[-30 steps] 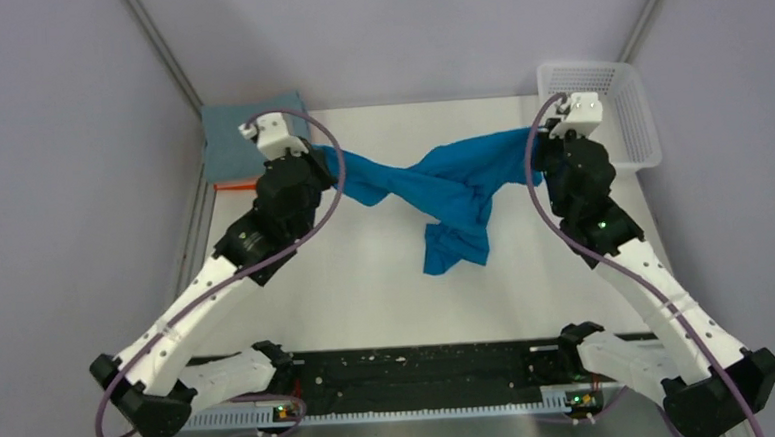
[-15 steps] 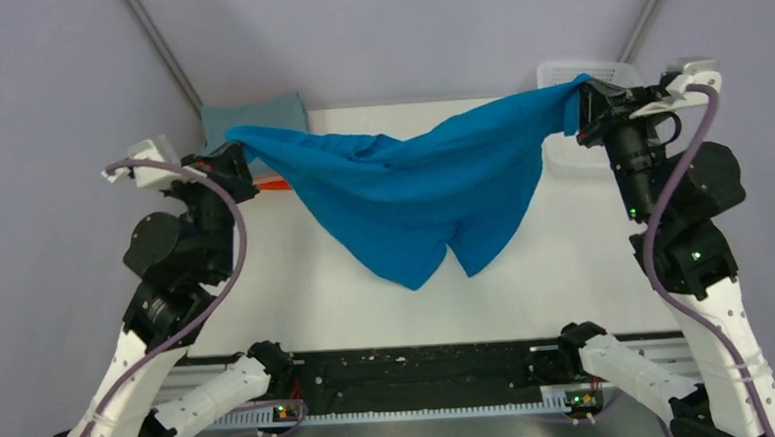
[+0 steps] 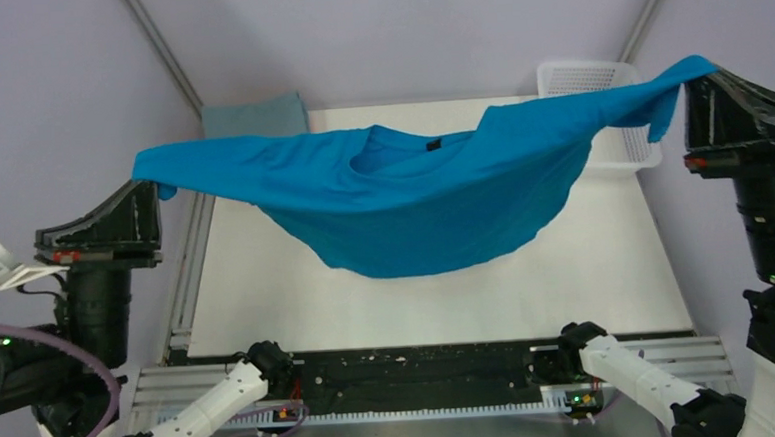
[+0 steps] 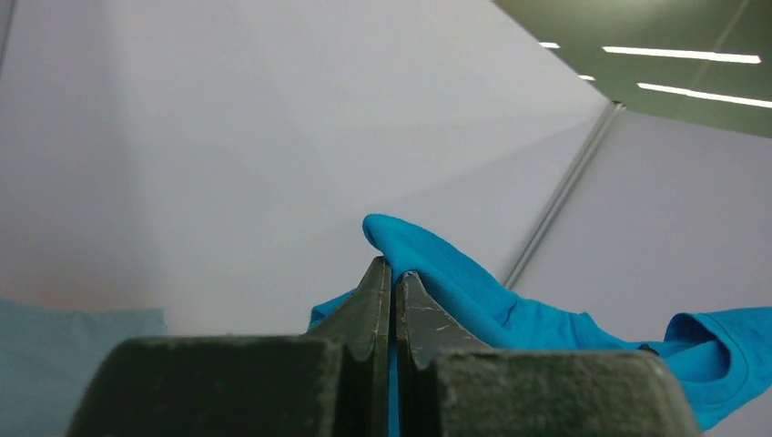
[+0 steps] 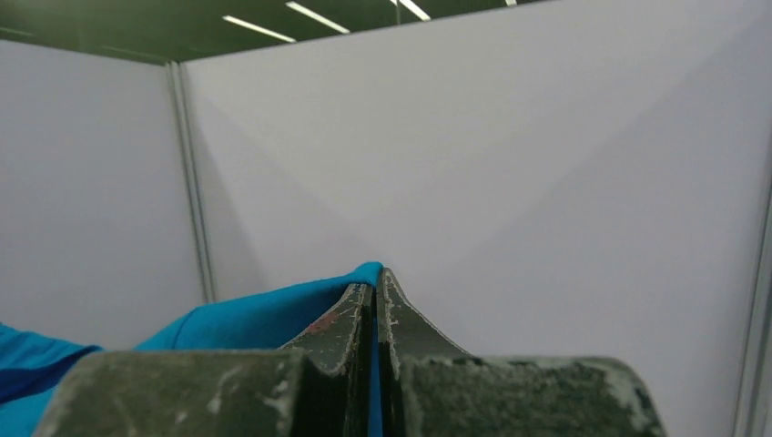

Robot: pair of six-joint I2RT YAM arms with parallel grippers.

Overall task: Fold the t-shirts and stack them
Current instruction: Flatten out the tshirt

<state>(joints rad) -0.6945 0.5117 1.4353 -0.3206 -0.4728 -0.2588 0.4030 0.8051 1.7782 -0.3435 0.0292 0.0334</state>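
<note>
The bright blue t-shirt (image 3: 412,192) hangs spread wide above the table, collar facing up, its body sagging in the middle. My left gripper (image 3: 147,183) is shut on its left end, and blue cloth (image 4: 473,291) shows pinched between the tips of that gripper (image 4: 393,273). My right gripper (image 3: 698,74) is shut on the right end high at the far right; cloth (image 5: 246,319) runs leftward from its closed tips (image 5: 376,284). A folded grey-blue t-shirt (image 3: 256,115) lies at the table's back left corner.
A white mesh basket (image 3: 568,71) stands at the back right corner, partly hidden behind the raised shirt. The white table (image 3: 267,295) lies below the shirt. Grey walls and metal posts close the back and sides.
Both arms have swung up and outward. The blue shirt went from a twisted bunch near the table to a wide, raised span between the two grippers.
</note>
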